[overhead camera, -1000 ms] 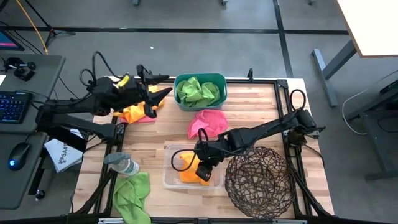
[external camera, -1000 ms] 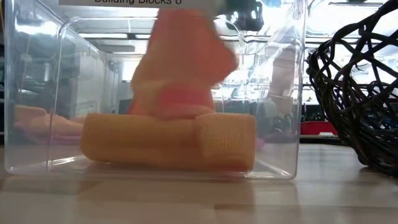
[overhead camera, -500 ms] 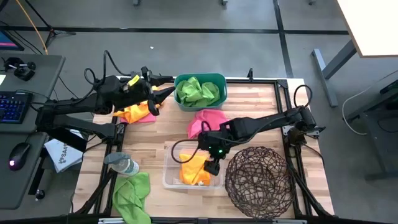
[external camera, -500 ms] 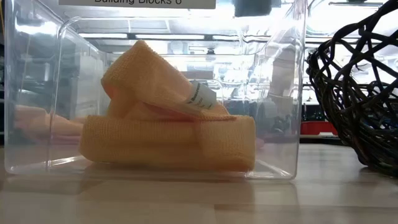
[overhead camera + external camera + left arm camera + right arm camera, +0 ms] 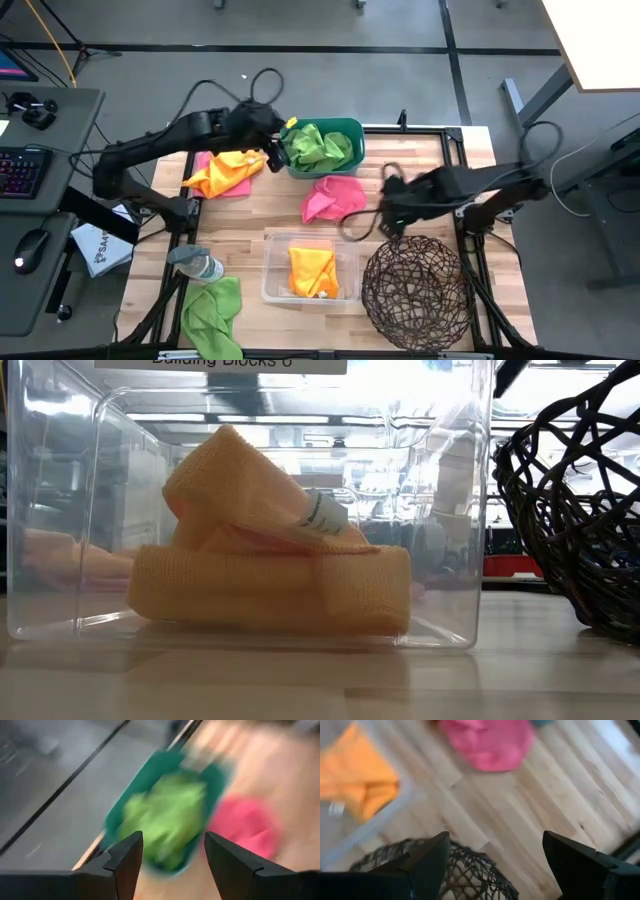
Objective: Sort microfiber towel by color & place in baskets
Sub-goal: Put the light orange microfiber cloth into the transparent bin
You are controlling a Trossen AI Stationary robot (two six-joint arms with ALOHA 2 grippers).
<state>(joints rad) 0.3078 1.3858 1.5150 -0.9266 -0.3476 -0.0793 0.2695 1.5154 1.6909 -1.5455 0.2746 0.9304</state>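
Note:
The teal tub (image 5: 322, 145) at the far edge holds lime green towels (image 5: 170, 815). A hot pink towel (image 5: 335, 197) lies on the table just in front of it. An orange towel (image 5: 270, 575) lies folded in the clear bin (image 5: 272, 262). My left gripper (image 5: 280, 145) hovers open by the tub's left wall, with nothing between its fingers (image 5: 173, 840). My right gripper (image 5: 388, 195) is open too (image 5: 496, 840), above the table between the pink towel and the wire basket (image 5: 415, 290). An orange and a pink towel (image 5: 225, 172) lie at the far left.
A clear bottle (image 5: 200, 265) lies at the near left, with another green towel (image 5: 212, 310) hanging over the near edge beside it. The wire basket (image 5: 570, 510) fills the near right corner. A bare strip of wood lies to the right of the pink towel.
My right gripper let go of the orange towel, which fell folded into the clear bin. The gripper then rose and swung toward the table's right and far side. My left gripper came down and turned, staying by the teal tub's left side.

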